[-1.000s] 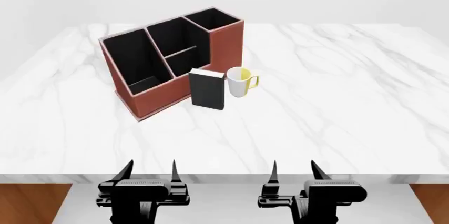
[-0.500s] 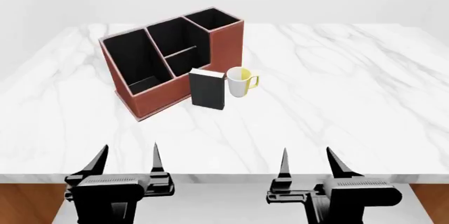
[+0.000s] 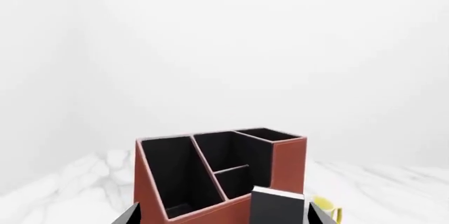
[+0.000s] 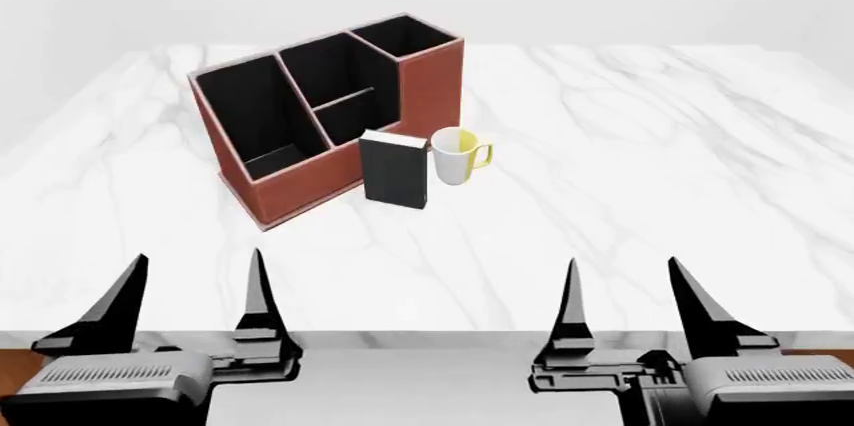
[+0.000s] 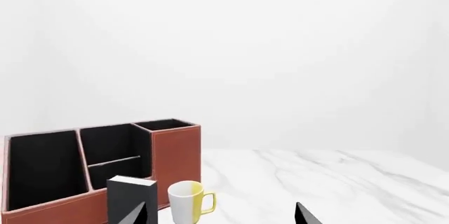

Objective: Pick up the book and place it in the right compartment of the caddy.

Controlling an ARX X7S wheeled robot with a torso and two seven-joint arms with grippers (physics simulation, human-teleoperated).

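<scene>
The book (image 4: 394, 170) stands upright at centre frame on the marble tabletop (image 4: 641, 166), against the caddy (image 4: 320, 106), beside a white-and-yellow mug (image 4: 457, 156). Both the left end effector (image 4: 198, 291) and the right end effector (image 4: 627, 296) sit at the bottom edge, fingers spread apart, empty.

The reddish-brown caddy (image 3: 210, 176) stands on the white marble tabletop (image 3: 84, 182), its four black-lined sections open upward and its tall square right compartment (image 3: 270, 140) highest. Just in front stands the black book (image 3: 276, 209) upright, with a yellow-handled mug (image 3: 328, 211) partly showing beside it.
</scene>
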